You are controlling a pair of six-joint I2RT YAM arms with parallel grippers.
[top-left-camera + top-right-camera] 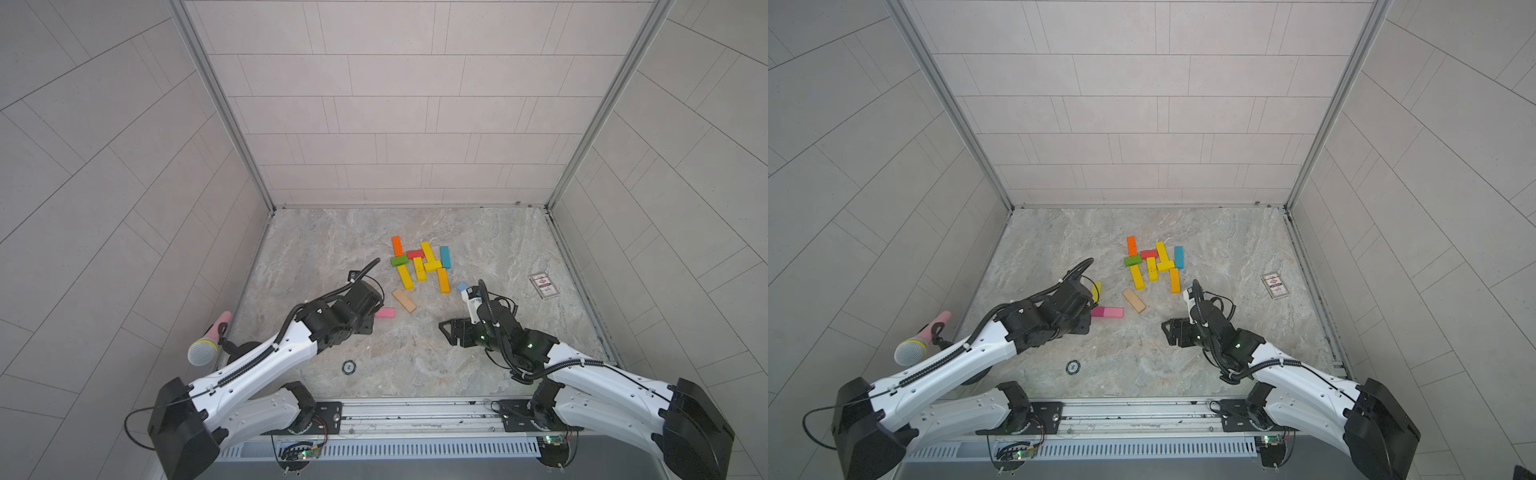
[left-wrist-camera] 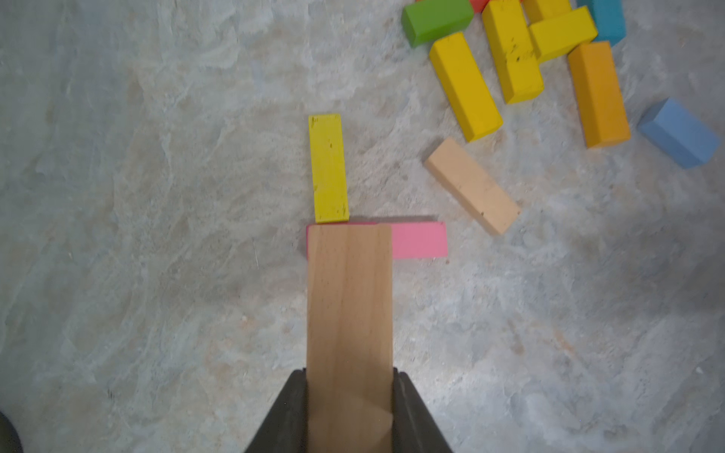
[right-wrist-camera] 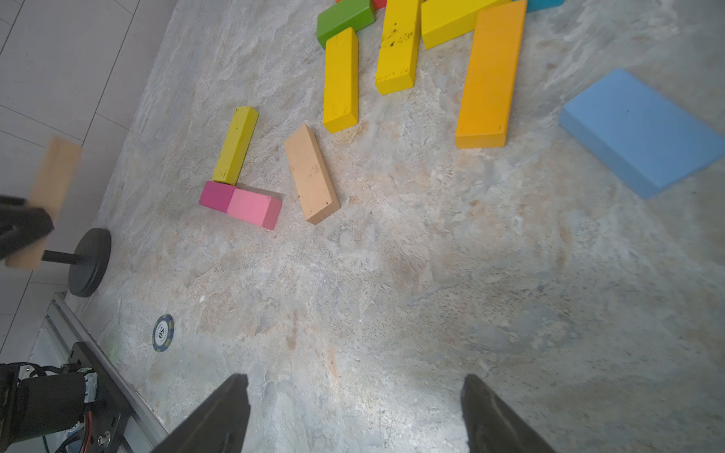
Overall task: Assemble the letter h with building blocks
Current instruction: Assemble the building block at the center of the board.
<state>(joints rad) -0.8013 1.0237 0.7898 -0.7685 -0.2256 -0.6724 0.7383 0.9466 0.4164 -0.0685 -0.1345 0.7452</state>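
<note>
My left gripper (image 2: 349,372) is shut on a plain wood block (image 2: 349,313), held above the table; the same block shows blurred at the edge of the right wrist view (image 3: 51,188). Below it a magenta block (image 3: 216,195) and a pink block (image 3: 255,208) lie end to end. A lime-yellow block (image 2: 328,168) stands square against the magenta one. Another plain wood block (image 1: 404,300) lies loose beside them. Several yellow, orange, green, red and teal blocks (image 1: 419,266) cluster farther back. My right gripper (image 3: 355,378) hangs open over bare table near a light blue block (image 3: 639,133).
A printed white card (image 1: 543,285) lies at the right. A round chip (image 1: 348,367) sits near the front. A microphone (image 1: 205,347) on a stand with a black disc base (image 3: 89,262) is at the left wall. Tiled walls enclose the table.
</note>
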